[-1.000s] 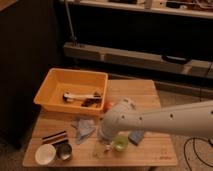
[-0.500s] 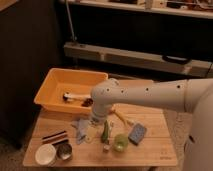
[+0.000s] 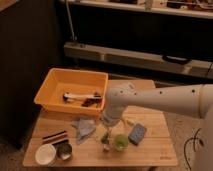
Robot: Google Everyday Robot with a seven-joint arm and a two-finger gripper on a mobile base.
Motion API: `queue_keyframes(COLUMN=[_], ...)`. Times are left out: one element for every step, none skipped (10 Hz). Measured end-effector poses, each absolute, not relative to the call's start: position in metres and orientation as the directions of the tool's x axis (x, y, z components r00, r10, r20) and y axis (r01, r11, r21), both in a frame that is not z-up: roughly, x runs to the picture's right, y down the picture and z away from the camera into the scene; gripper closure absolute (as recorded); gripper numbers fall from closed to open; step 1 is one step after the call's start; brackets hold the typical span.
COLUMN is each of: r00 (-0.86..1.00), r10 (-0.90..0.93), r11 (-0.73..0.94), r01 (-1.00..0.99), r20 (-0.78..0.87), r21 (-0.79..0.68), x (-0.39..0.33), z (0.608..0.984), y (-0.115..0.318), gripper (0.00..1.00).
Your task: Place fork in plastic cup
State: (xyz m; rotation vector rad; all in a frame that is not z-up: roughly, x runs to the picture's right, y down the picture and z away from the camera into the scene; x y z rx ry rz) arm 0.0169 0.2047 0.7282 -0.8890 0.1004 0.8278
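1. Your pincer (image 3: pixel 106 134) hangs at the end of the white arm. It is low over the near middle of the wooden bench (image 3: pixel 155 150), just left of the small see-through light-green plastic cup (image 3: pixel 120 142). I cannot tell if it is spread or pressed together.
2. The slim pale silvery fork (image 3: pixel 105 145) seems to be right under the pincer, just left of the cup and not in it. It is hard to see, and I cannot tell if it is held.
3. If you grip it loosely, the thin fork could slip out and drop on the bench.
4. The cup looks light. If the fork or the pincer bumps its side, it could tip over or slide right into the flat blue sponge (image 3: pixel 137 133) just beside it.
5. The mouth of the cup is small. If the fork comes down tilted, or too far left, it could hit the rim and miss.
6. A long fork in a small light cup may lean on one side. That could pull the cup over when you let go.
7. The crumpled grey-blue cloth (image 3: pixel 84 127) lies just left of the pincer. A wide swing that way could drag it along.
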Motion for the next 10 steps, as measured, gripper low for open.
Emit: queue_keyframes(r00=[0.641, 0.631, 0.635, 0.632, 0.630, 0.628, 0.588, 0.527, 0.467, 0.395], r10=[0.634, 0.641, 0.640, 0.641, 0.642, 0.642, 0.659, 0.686, 0.714, 0.743], r11=[0.314, 0.308, 0.310, 0.309, 0.307, 0.306, 0.295, 0.263, 0.230, 0.187], r01=[-0.725, -0.733, -0.729, -0.731, -0.733, -0.736, -0.776, -0.823, -0.860, -0.898], r20=[-0.433, -0.438, -0.432, -0.434, -0.437, -0.440, -0.470, -0.502, -0.522, -0.540], r21=[-0.613, -0.606, -0.611, -0.608, -0.606, -0.603, -0.558, -0.504, -0.455, -0.399], x=[0.036, 0.040, 0.036, 0.038, 0.039, 0.037, 0.035, 0.028, 0.019, 0.018], z=[0.731, 0.732, 0.732, 0.732, 0.732, 0.733, 0.735, 0.739, 0.741, 0.744], y=[0.201, 0.200, 0.199, 0.199, 0.200, 0.199, 0.194, 0.187, 0.177, 0.168], gripper=[0.20, 0.20, 0.20, 0.20, 0.20, 0.20, 0.20, 0.20, 0.20, 0.20])
